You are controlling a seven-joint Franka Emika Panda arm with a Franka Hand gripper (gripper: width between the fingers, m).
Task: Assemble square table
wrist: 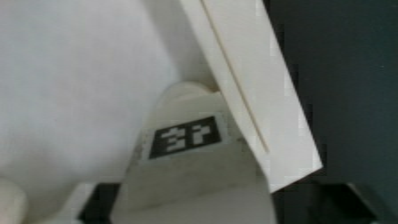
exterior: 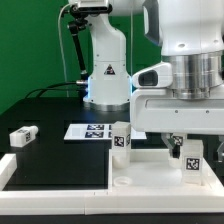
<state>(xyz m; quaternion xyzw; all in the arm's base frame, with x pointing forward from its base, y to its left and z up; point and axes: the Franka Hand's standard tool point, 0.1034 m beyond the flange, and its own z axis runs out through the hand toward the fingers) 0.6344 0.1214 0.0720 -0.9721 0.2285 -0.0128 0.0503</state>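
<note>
The white square top (exterior: pixel 150 190) lies closest in the exterior view, flat on the black bench (exterior: pixel 50 150). A leg block (exterior: pixel 190 160) stands upright on it at the exterior view's right, between my open fingers (exterior: pixel 177 144). They are still spread, not yet pinching it. A second leg block (exterior: pixel 121 138) stands near the middle, and a third leg block (exterior: pixel 22 135) lies on the bench at the left. The marker board (exterior: pixel 90 131) lies behind.

In the wrist view the leg block (wrist: pixel 178 135) shows its tag, close beside the square top (wrist: pixel 258 110), whose long white edge runs diagonally. My fingers are not clear there.
</note>
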